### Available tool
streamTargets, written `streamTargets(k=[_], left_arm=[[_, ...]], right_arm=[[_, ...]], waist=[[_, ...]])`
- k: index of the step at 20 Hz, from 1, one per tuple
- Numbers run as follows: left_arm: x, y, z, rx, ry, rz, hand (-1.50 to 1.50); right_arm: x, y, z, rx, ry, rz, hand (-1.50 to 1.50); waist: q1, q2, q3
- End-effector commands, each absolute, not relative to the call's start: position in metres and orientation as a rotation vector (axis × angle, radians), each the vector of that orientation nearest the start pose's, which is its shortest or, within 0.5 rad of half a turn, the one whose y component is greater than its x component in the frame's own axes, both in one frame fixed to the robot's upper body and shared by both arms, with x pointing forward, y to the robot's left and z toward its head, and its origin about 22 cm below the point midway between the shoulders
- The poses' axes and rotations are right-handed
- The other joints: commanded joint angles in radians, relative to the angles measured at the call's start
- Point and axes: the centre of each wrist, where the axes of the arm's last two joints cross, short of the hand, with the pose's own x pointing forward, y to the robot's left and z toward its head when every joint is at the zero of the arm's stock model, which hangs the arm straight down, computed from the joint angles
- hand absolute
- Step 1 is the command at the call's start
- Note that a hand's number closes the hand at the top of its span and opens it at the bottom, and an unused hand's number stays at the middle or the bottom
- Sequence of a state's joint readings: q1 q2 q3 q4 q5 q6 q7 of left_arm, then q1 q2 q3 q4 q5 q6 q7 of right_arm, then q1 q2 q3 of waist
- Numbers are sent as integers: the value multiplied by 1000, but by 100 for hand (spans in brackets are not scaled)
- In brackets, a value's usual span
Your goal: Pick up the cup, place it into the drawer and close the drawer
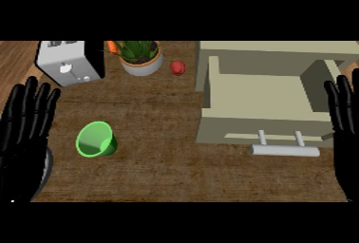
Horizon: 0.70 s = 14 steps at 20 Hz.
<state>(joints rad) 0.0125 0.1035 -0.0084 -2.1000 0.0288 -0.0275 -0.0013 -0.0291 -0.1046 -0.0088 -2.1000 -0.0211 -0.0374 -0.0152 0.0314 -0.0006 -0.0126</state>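
A green cup (95, 139) lies on the brown counter at the left, its mouth facing up toward the view. The beige drawer (261, 97) is pulled open at the right, nothing showing inside it, with a grey bar handle (286, 150) on its front. My left hand (24, 137) stands open at the left edge, fingers up, just left of the cup and apart from it. At the right edge my right hand (344, 128) is open too, fingers up, beside the drawer's right side.
A silver toaster (70, 61) stands at the back left. A potted plant (141, 58) in a white pot is behind the cup, with an orange carrot (111, 46) beside it and a small red object (177, 68) to its right.
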Motion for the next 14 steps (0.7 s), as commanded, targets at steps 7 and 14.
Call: streamTargets(k=[7,14], left_arm=[[193,262,104,-553,-1894,-256,-150],[208,310,82,-600,-1828,-183,-150]], right_arm=[[220,-247,126,-97,-2045,194,-150],[232,-248,134,-106,-2030,214,-150]], waist=[[-26,3,10],[-30,1,12]])
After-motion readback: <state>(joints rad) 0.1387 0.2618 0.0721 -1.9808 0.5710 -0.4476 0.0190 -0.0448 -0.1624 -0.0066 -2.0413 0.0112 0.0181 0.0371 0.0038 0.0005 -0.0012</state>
